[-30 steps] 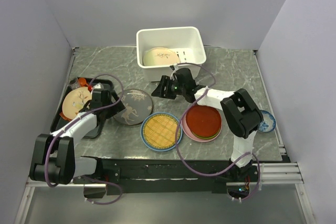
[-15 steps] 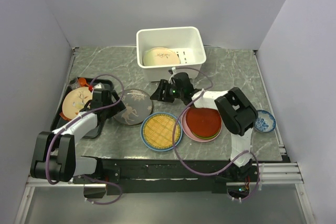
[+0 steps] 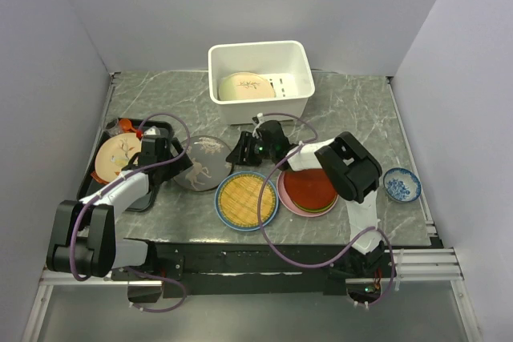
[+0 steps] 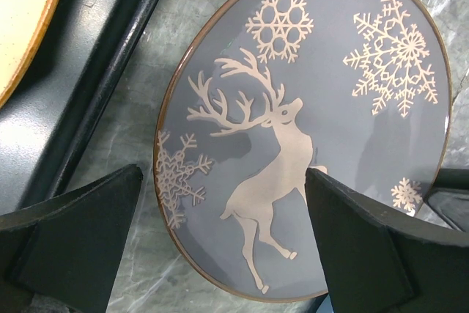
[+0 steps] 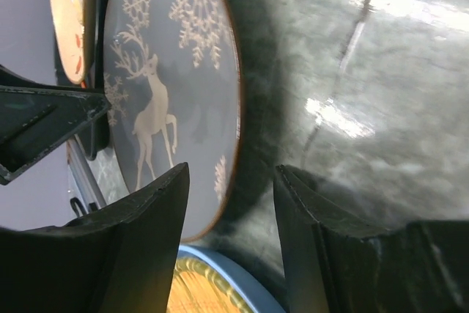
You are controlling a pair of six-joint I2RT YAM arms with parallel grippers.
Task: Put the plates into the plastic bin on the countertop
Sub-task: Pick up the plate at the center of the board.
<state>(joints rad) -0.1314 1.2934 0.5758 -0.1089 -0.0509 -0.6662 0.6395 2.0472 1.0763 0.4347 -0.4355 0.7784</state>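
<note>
A grey plate with a deer figure [image 3: 203,162] lies on the countertop [image 3: 353,110] between both arms. My left gripper [image 3: 178,164] is open, its fingers [image 4: 73,232] straddling the plate's left edge [image 4: 308,108]. From the right, my right gripper [image 3: 239,152] stands open with the plate's rim [image 5: 176,93] between its fingers [image 5: 146,225]. The yellow woven disc [image 3: 246,199] rests on a blue plate [image 5: 242,291] in front. A red plate [image 3: 311,185] tops a pink and green stack. In the white plastic bin [image 3: 300,78] at the back lies a cream plate [image 3: 246,86].
A flat black tray [image 3: 156,130] at the left holds a peach flower plate [image 3: 116,155], close behind my left fingers. A small blue-and-white bowl [image 3: 401,184] sits at the right. White walls close in the left, back and right sides.
My right gripper has swung left and down from near the bin to the grey plate's right rim, its jaws narrowing a little. The left arm has stayed put.
</note>
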